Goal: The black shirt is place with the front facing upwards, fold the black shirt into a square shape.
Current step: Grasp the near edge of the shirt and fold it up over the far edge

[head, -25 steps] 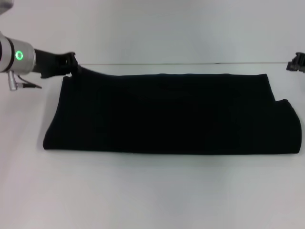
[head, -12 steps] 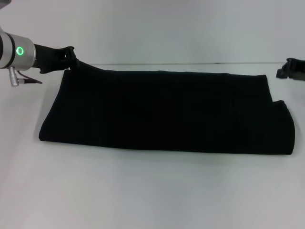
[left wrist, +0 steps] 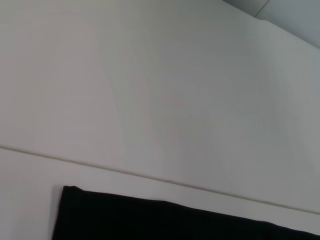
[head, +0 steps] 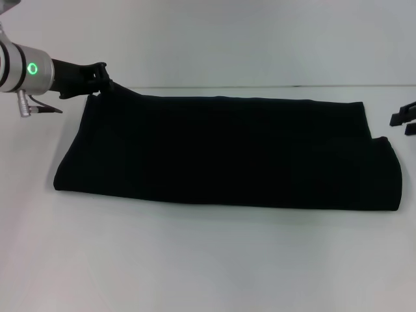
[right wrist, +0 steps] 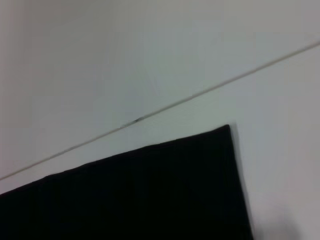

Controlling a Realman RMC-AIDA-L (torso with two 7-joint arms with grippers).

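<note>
Nearest the camera, a bare strip of the white table (head: 208, 260) is seen across the bottom of the head view. Above it, filling the middle of the frame from left to right, the black shirt (head: 227, 153) is laid flat as a long band, already folded lengthwise; its long axis runs across the frame, and no lettering is shown on the upper face. At the right end a lower layer is left sticking out slightly past the top layer.

Farther back, at the upper left of the frame, the left gripper (head: 97, 78) is found at the shirt's far left corner, where the cloth is drawn up into a small peak. The fingers appear pressed together on that corner, pinching the cloth. At the right edge of the frame, the right gripper (head: 404, 120) is only partly seen, just beside the shirt's far right corner and apart from it; whether its fingers are spread cannot be told.

The shirt is judged to lie right of the left gripper, so a crosswise fold along the long axis would be led by that arm.
</note>
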